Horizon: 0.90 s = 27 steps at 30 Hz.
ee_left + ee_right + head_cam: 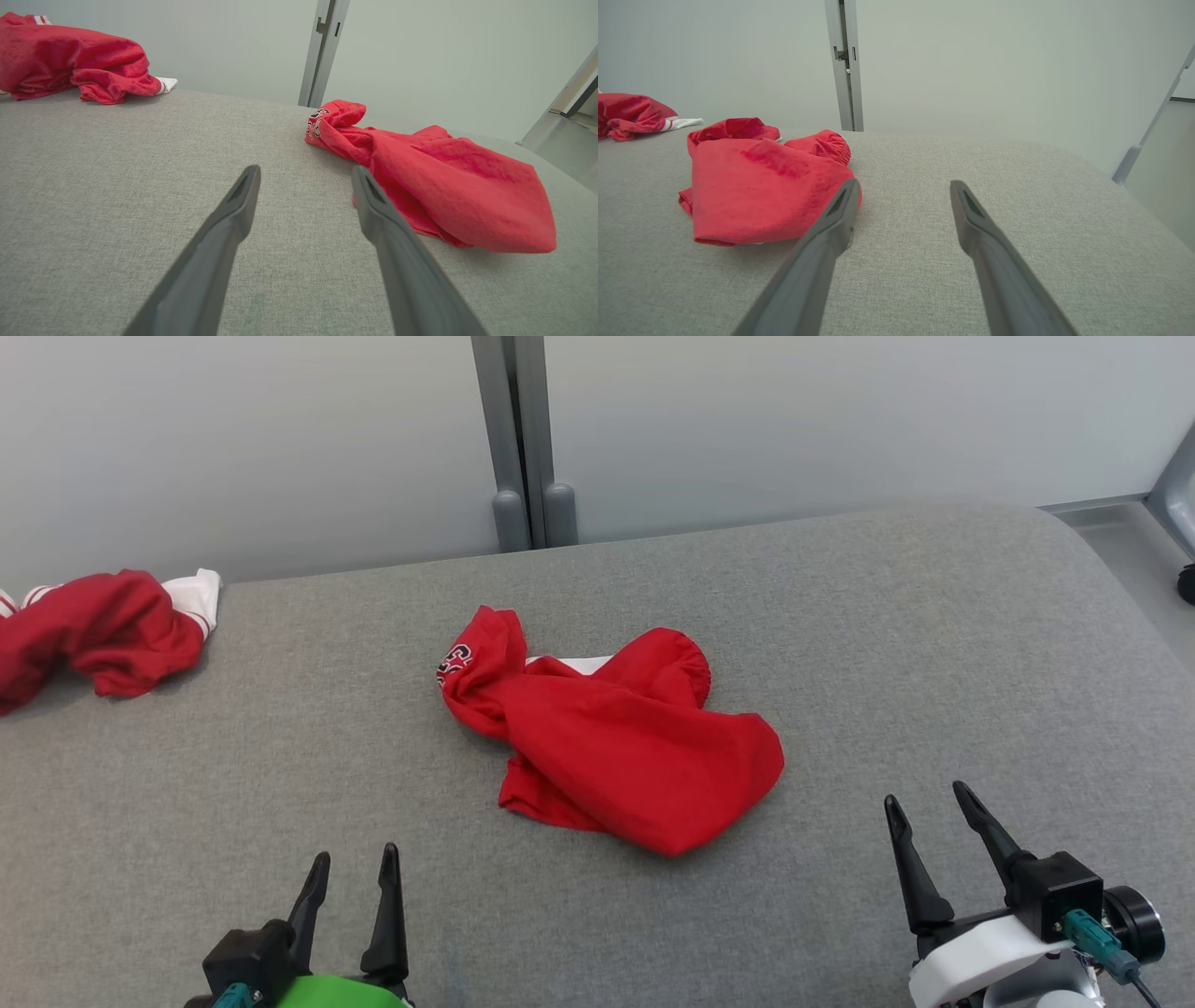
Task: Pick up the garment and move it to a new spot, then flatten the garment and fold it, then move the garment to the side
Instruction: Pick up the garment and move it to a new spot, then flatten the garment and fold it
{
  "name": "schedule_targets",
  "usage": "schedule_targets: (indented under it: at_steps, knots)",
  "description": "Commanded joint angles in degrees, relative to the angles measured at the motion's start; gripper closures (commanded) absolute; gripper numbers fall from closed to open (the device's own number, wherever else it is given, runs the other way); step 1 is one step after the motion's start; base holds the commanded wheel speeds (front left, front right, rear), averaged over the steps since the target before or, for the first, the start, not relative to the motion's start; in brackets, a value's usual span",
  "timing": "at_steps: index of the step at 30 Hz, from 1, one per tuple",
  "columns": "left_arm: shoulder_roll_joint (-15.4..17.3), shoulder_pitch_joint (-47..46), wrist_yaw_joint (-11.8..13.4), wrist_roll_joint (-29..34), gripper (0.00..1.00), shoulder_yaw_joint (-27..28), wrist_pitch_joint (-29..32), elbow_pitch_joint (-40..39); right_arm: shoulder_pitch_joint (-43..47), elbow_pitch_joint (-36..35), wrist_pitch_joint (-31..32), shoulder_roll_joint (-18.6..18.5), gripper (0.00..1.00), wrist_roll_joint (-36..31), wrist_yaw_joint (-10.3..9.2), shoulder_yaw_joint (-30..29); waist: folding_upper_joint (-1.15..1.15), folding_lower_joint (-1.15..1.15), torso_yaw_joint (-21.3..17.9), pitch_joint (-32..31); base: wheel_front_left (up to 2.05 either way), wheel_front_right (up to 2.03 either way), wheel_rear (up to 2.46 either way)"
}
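Note:
A crumpled red garment [611, 737] with black-and-white lettering and an elastic edge lies bunched in the middle of the grey padded surface [934, 644]. The left wrist view has the garment [434, 177] ahead to the right; the right wrist view has it [756, 186] ahead to the left. My left gripper [353, 868] hovers near the front edge, left of the garment, open and empty; its tips [306, 175] stand apart over bare fabric. My right gripper [929, 803] stands open and empty to the garment's right, and in its own view the gripper [903, 189] has nothing between the fingers.
A second red and white piece of clothing [98, 630] lies heaped at the far left by the back edge, also seen as a heap [79, 65] in the left wrist view. A pale wall with a grey post [523, 439] stands behind. The surface rounds off at the right.

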Motion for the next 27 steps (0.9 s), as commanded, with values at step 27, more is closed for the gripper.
schedule_targets:
  at_steps: [27]
  knots:
    - [0.03, -4.00, -0.19, -0.98, 0.00, -10.12, 0.01, 1.93, -1.47, -0.79, -0.02, -0.22, 0.00, -0.65, -0.06, 0.16, 0.00, 0.00, -0.93, 3.26, 0.00, 0.00, 0.00]
